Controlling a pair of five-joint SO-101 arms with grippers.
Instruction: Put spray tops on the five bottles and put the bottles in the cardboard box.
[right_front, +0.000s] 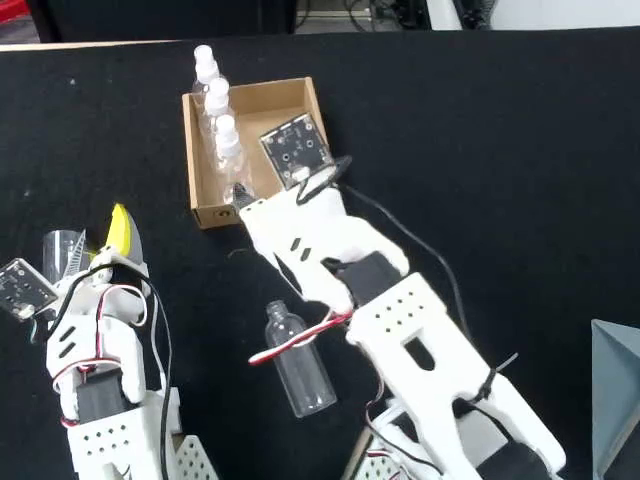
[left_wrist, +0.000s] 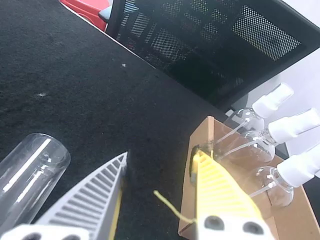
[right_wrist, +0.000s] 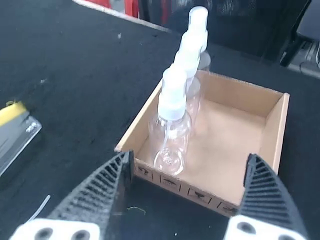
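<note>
Cardboard box (right_front: 300, 100): set on the black counter (right_front: 500, 150) toward its far side, open at the top.
Capped bottles (right_front: 228, 145): three are stood upright in a row along one wall inside the box, each fitted with a white spray top (right_wrist: 172, 92).
Bare bottle (right_front: 300, 370): laid on its side on the counter near the front, with no top fitted; it is partly covered by the right arm, and a red-and-white wire (right_front: 290, 345) is crossed over it.
Clear bottle (left_wrist: 30, 165): found just beside the grey jaw of the left arm, outside the jaws; whether it is touched cannot be told.
Left arm (right_front: 100, 340): placed at the near left of the counter; its jaws, one grey and one yellow, are held part open with nothing between them.
Right arm (right_front: 400, 320): stretched across the counter to the near wall of the box; its jaws are spread wide and nothing is gripped.
Grey object (right_front: 615, 390): seen at the right edge of the counter.
</note>
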